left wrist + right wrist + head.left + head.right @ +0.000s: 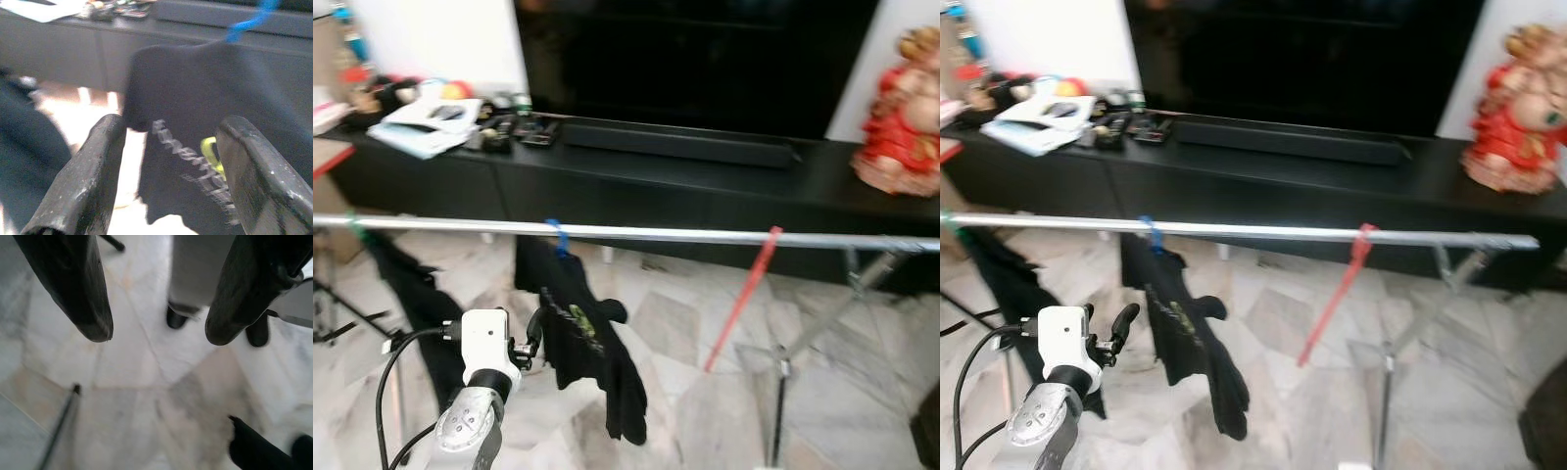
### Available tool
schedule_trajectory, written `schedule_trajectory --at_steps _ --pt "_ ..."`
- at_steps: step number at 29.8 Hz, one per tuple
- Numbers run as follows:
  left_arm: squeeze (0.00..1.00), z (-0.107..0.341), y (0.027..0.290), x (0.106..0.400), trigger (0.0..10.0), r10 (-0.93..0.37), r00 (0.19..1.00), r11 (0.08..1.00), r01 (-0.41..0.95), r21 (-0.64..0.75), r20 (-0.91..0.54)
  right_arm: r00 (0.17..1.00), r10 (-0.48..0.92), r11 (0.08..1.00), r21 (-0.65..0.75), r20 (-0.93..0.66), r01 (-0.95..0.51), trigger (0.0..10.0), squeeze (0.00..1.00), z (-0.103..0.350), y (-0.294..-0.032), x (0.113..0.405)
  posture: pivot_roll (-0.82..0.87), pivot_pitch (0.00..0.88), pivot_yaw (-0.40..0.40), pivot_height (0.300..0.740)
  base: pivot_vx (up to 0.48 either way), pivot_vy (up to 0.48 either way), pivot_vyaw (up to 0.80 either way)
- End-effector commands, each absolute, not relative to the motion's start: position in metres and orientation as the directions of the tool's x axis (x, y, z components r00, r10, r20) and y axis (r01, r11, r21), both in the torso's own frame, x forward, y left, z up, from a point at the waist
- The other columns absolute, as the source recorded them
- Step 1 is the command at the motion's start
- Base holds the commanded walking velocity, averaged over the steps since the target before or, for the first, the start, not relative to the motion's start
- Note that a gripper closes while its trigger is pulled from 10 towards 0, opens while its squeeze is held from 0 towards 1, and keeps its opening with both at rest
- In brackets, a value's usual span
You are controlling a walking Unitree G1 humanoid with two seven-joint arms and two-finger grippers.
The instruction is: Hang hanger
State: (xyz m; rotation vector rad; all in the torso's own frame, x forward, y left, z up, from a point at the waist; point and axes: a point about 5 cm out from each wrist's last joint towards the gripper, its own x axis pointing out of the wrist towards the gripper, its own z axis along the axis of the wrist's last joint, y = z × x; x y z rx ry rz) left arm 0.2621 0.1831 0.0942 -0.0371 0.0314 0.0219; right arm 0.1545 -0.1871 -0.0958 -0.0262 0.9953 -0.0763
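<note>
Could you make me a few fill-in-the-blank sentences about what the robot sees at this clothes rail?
1. The black shirt hangs from the rail on a ____ hanger.
2. An empty hanger of ____ colour hangs further along the rail.
3. The left gripper faces the shirt with its fingers ____.
4. The right gripper points down at the ____.

Missing words: blue; red; open; floor

Shirt [579,338] hangs on rail [705,236], left of hanger [742,299].

Head eyes face rail [626,233]; left wrist nears shirt [205,122]; right wrist faces floor [137,406]
</note>
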Motion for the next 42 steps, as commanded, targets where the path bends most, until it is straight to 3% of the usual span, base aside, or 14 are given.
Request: schedule_trajectory --at_steps 1,19,35,42 --pt "0.00 0.093 0.187 0.261 10.0 0.035 0.999 0.999 -0.036 -0.020 -0.040 0.549 -0.067 0.997 -0.039 -0.833 0.064 10.0 0.00 -0.096 -0.183 0.155 -0.09 0.025 0.028 0.740 0.000 0.285 0.00" --pt "0.00 0.099 0.186 0.270 10.0 0.029 0.999 0.999 -0.030 -0.021 -0.032 0.554 -0.067 0.996 -0.026 -0.830 0.081 10.0 0.00 -0.094 -0.181 0.162 -0.03 0.053 0.034 0.740 0.000 0.317 0.00" --pt "0.00 0.097 0.184 0.268 10.0 0.025 0.999 0.999 -0.026 -0.031 -0.039 0.531 -0.092 0.995 -0.050 -0.843 0.092 10.0 0.00 -0.093 -0.207 0.154 -0.03 0.069 0.019 0.740 0.000 0.326 0.00" --pt "0.00 0.097 0.183 0.268 10.0 0.022 0.999 0.999 -0.024 -0.031 -0.042 0.527 -0.085 0.995 -0.044 -0.846 0.089 10.0 0.00 -0.095 -0.201 0.153 -0.03 0.071 0.023 0.740 0.000 0.326 0.00"
